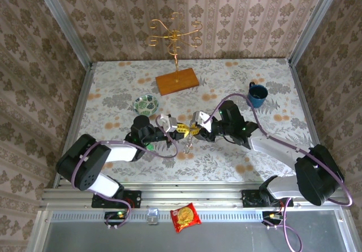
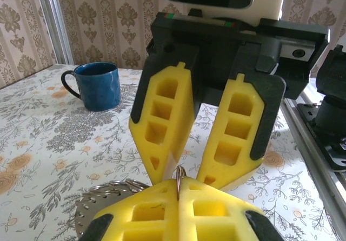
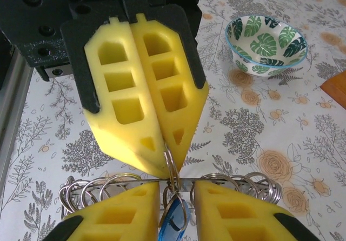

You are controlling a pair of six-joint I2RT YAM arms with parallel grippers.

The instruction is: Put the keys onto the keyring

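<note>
Floral-patterned desk (image 1: 243, 161): left claw (image 2: 178, 186) clamped tight on a thin metal loop (image 3: 170, 162); right claw (image 3: 177, 186), tip to tip with it, jaws part-way apart about the blue plastic-headed key (image 3: 173, 226), grip indeterminate. Just beneath sits the large ribbed grey keyring (image 2: 92, 208); dark blue mug (image 2: 100, 87) beyond.

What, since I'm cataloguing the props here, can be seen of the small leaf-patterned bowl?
The small round bowl looks like glossy ceramic. It is white, printed inside and out with dark green leaves, and has a pale blue rim. It stands upright and looks empty on the floral tablecloth. It sits left of the table's centre, near the left corner of the flat wooden base but apart from it. Nothing touches it.
</note>
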